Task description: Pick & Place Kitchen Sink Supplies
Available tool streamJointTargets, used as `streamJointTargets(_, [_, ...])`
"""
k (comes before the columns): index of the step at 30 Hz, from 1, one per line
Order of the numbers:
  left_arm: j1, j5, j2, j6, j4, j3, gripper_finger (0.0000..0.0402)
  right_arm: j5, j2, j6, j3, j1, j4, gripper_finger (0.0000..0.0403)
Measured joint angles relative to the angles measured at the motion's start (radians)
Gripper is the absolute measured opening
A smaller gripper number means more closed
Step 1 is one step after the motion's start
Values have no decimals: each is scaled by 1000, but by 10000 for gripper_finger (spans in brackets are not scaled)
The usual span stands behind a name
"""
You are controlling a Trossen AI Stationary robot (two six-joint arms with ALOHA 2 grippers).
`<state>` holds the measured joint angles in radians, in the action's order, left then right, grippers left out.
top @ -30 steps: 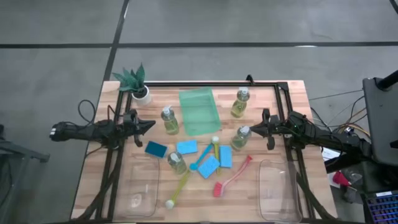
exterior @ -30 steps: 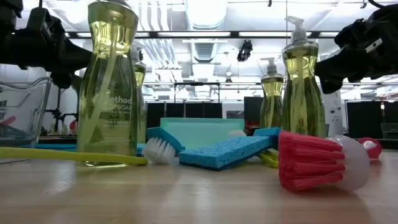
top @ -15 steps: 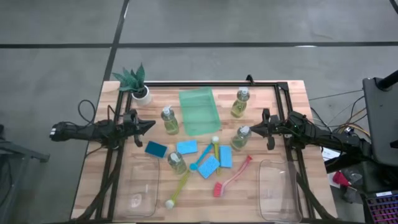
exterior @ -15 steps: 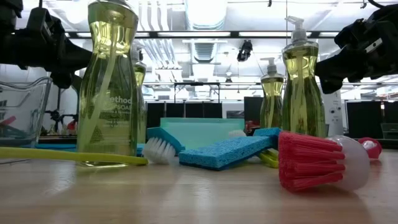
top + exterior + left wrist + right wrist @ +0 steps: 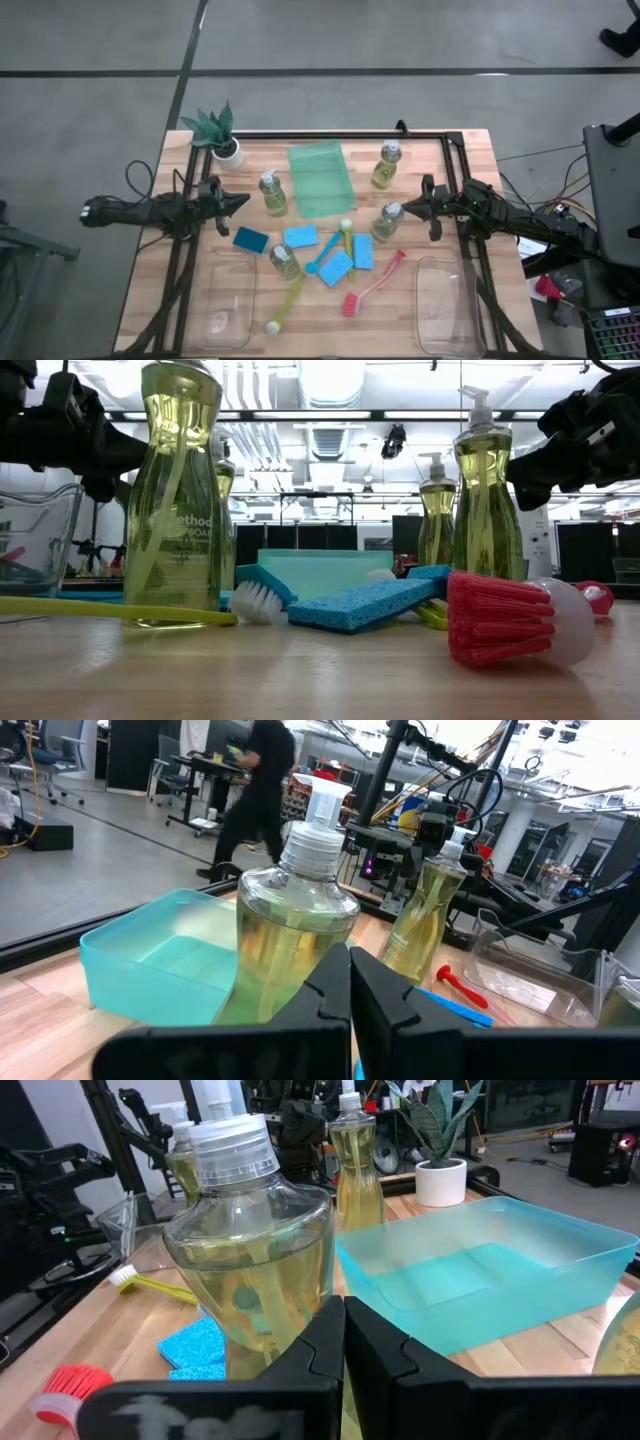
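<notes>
**Both arms parked, supplies loose around the green tray**

Your landmark is the green tray point(image 5: 320, 179), sitting on the wooden table point(image 5: 150, 270). Two clear bins lie nearer the camera-side edge than the tray: one point(image 5: 224, 300) on the left, one point(image 5: 443, 304) on the right. Left of the tray your left gripper point(image 5: 238, 201) hovers, fingers pressed together, holding nothing. Right of the tray your right gripper point(image 5: 411, 208) does the same, fingers shut and empty. Four bottles: one point(image 5: 271, 193) just left of the tray, one point(image 5: 386, 165) just right, one point(image 5: 387, 221) right and below, one point(image 5: 284, 261) below. Blue sponges point(image 5: 300, 237) cluster below the tray, another point(image 5: 251, 240) off left. Below them lie the red brush point(image 5: 373, 285) and one yellow brush, and among them another yellow brush point(image 5: 288, 302) and the blue brush point(image 5: 322, 255). The plant point(image 5: 219, 132) stands at the corner left of the tray.
</notes>
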<state>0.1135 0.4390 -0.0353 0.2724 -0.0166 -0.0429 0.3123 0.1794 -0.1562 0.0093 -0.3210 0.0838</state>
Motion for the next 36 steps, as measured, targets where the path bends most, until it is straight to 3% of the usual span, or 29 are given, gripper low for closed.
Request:
streamJointTargets(11, [0,0,0,0,0,0,0,0,0,-35,0,0,7,8])
streamJointTargets(21, [0,0,0,0,-1,0,0,-6,2,-514,0,0,18,9])
streamJointTargets(29, [0,0,0,0,-3,0,0,-346,-1,-679,0,-1,107,17])
streamJointTargets(36, [0,0,0,0,-4,0,0,-448,50,-637,114,0,35,87])
